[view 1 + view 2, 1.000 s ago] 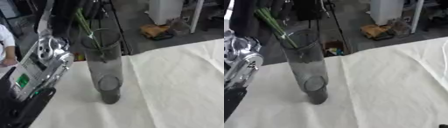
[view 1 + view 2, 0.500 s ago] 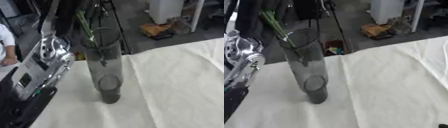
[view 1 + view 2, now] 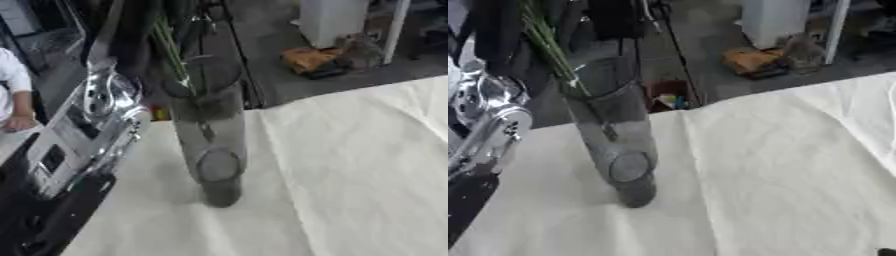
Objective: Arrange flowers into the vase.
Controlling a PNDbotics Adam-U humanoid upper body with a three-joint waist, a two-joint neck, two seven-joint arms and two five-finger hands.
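Green stems (image 3: pixel 551 45) hang into the vase (image 3: pixel 210 145) mouth, presumably lined up for dropping; left arm (image 3: pixel 83 130) is beside it; can't tell either hand's grip.

The green stems (image 3: pixel 551 47) run off the top edge, so any blooms are out of sight. The left hand is partly hidden above the frame too; its silver-and-black arm (image 3: pixel 83 130) shows. Everything's blurred, vase (image 3: pixel 210 140) included.
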